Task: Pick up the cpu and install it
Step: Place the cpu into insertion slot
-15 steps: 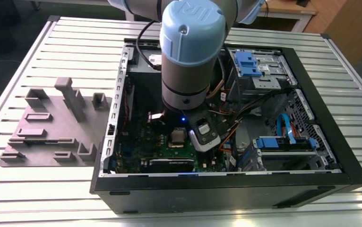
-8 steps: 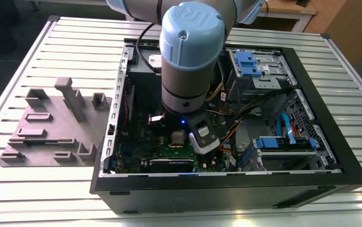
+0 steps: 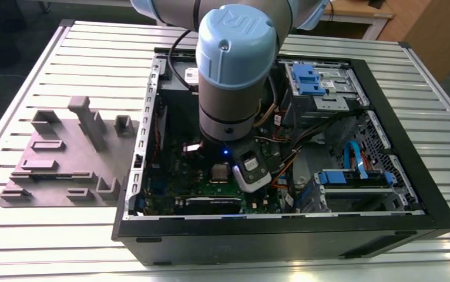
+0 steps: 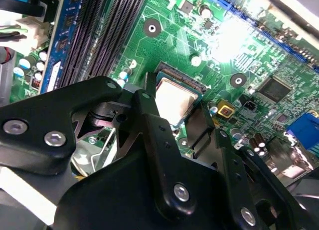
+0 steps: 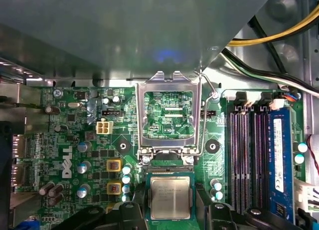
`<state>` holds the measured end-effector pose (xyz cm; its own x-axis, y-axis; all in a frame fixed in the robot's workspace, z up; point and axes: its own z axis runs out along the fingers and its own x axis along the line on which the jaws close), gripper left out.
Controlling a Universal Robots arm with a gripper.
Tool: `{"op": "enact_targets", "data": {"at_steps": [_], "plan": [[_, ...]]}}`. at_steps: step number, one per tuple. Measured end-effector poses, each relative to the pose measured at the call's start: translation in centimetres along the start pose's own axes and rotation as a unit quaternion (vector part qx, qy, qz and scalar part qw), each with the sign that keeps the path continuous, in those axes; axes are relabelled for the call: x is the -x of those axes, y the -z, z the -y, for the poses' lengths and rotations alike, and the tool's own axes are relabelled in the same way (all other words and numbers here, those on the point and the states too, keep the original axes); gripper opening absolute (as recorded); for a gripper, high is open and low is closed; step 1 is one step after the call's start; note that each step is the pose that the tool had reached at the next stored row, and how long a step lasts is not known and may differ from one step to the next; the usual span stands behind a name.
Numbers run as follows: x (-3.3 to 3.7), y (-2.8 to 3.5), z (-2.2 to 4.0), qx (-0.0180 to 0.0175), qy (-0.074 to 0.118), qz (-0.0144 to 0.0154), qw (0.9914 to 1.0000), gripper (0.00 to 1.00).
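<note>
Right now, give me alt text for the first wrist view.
The gripper grips the cpu by two edges over the green motherboard. The socket's metal frame lies open beside it, with memory slots nearby.

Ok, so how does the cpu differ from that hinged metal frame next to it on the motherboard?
The cpu is a solid silvery square with a paler rim; the metal frame is an open rectangle, green board showing through its middle. The frame is larger than the cpu. The cpu sits flat at the socket, while the frame is swung back off it. Both show bare grey metal on the green motherboard.
</note>
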<state>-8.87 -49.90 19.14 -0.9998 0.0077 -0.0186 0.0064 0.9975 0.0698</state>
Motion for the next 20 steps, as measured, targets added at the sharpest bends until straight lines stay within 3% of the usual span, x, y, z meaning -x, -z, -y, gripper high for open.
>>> {"op": "enact_targets", "data": {"at_steps": [16, 20], "plan": [[-0.01, -0.12, 0.01, 0.0000, 0.000, 0.0000, 1.00000, 0.47], [-0.01, -0.13, 0.01, 0.0000, 0.000, 0.0000, 1.00000, 0.54]]}}
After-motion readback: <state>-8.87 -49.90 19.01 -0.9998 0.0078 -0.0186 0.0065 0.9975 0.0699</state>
